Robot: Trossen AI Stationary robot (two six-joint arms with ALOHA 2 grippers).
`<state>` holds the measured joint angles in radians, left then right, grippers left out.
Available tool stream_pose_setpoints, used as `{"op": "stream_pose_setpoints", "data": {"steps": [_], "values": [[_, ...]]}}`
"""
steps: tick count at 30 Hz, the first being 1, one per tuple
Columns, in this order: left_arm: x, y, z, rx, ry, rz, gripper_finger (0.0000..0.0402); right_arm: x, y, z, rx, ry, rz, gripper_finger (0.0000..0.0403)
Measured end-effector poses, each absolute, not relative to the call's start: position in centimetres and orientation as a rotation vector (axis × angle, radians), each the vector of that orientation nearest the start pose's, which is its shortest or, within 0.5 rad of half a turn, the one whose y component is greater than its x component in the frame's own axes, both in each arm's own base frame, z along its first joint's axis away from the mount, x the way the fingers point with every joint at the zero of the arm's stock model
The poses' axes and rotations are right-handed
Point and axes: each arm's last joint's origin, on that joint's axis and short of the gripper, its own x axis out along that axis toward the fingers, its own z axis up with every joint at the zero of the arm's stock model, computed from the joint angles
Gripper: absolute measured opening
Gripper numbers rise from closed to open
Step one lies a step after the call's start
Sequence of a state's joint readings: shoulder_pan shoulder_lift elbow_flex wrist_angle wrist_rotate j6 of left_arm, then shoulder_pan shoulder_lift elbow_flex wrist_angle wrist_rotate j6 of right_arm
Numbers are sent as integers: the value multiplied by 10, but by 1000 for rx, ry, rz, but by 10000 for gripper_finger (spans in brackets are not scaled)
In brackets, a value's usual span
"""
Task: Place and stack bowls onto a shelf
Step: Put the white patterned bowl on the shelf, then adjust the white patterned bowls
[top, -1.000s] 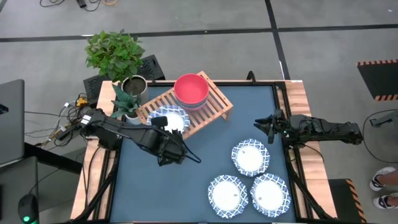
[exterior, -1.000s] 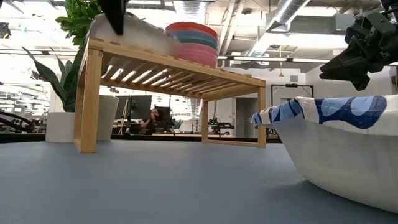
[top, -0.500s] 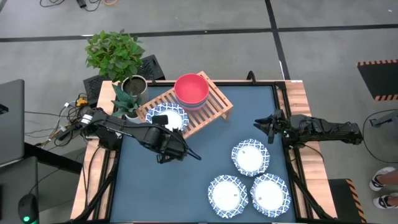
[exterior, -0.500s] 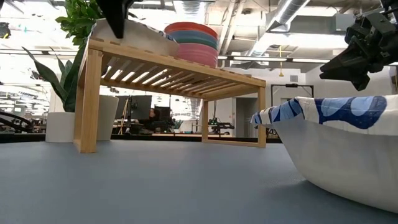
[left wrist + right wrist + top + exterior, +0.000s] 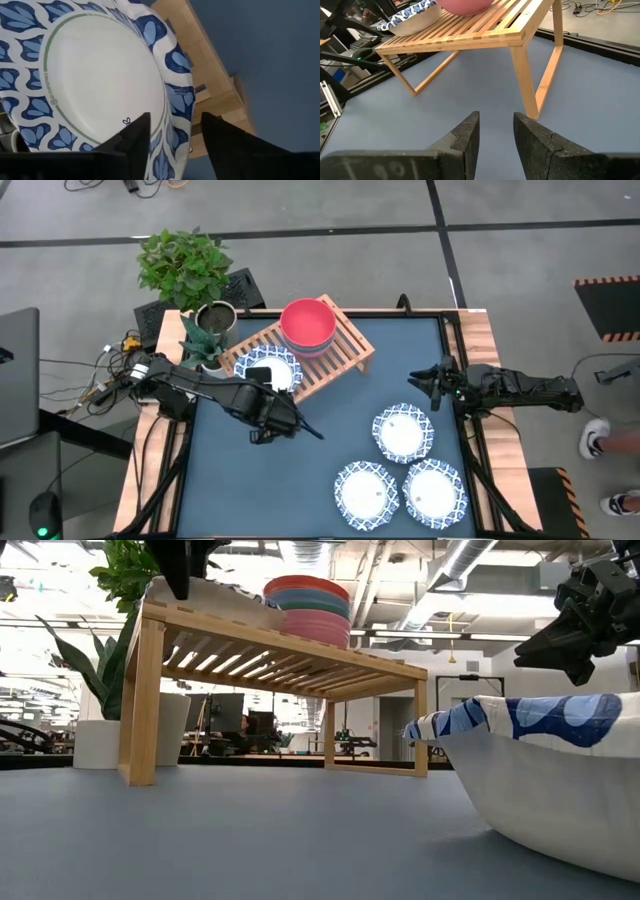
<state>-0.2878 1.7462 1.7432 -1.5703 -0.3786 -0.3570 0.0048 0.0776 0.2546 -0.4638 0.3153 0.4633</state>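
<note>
on the shelf (image 5: pixel 345 350) the patterned dish (image 5: pixel 270 367) lies flat, opening upward, left gripper (image 5: pixel 262 376) parted around its rim.

Bowl stack (image 5: pixel 307 326) and dish (image 5: pixel 268 370) sit on shelf (image 5: pixel 345 350).

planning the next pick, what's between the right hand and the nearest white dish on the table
Only bare dark blue tabletop. In the high view, nothing sits between the right hand and the white dish.
</note>
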Motion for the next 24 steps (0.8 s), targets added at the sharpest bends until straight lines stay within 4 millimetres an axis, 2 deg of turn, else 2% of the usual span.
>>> {"op": "stream_pose_setpoints", "data": {"steps": [7,17,20,24], "values": [[302,-79,333,211,1418,321,188,79,-9,199,411,208,-368,144],[304,-80,377,134,1246,293,188,79,-9,199,411,207,-368,144],[313,-85,391,98,1115,233,188,79,-9,199,411,207,-368,144],[330,-100,407,96,874,83,188,79,-9,199,411,207,-368,144]]}}
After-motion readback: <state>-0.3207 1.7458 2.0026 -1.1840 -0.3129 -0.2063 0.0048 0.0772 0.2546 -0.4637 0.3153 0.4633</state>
